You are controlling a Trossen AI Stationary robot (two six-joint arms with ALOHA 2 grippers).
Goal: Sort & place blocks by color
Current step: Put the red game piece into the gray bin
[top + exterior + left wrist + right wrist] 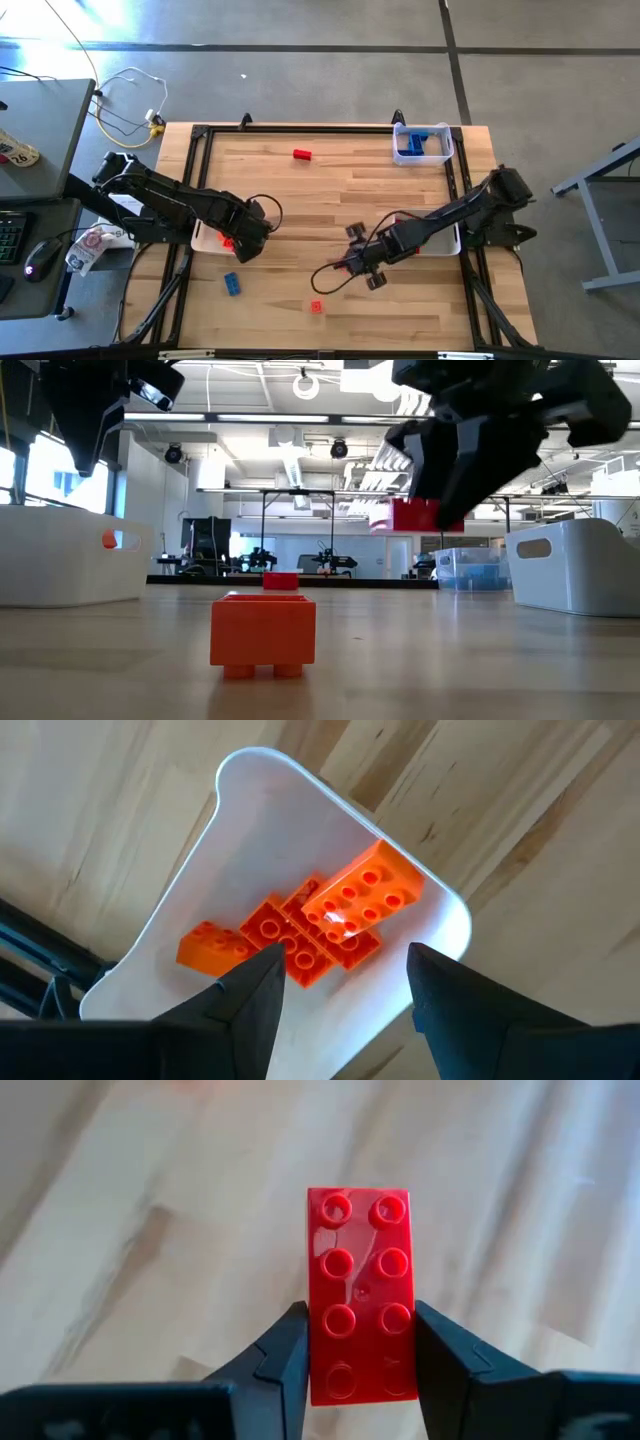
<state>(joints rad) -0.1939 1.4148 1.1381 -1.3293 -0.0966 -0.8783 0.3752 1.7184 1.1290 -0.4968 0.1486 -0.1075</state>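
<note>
My right gripper (362, 264) hangs over the table's middle, shut on a red eight-stud block (360, 1270) that also shows in the low view (412, 516). My left gripper (345, 992) stands open above a white tray (240, 830) at the table's left, touching nothing. Several orange blocks (335, 915) lie in that tray. Loose on the wood lie a red block (302, 154) near the far edge, a blue block (232, 283) and an orange block (317, 307) near the front. The orange block (262, 635) rests on its studs. My right gripper pinches the red block between its two fingers (285, 1360), one on each long side (318, 1350), near one end of the block. The fingers slant downward and lie across the block, whose studded face is toward the wrist camera. The block is lifted clear of the table.
A clear tray (422, 143) holding blue blocks stands at the far right corner. Another white tray (445, 240) sits under my right arm at the right edge. A black frame (200, 140) borders the wooden top. Bare wood lies between the two arms.
</note>
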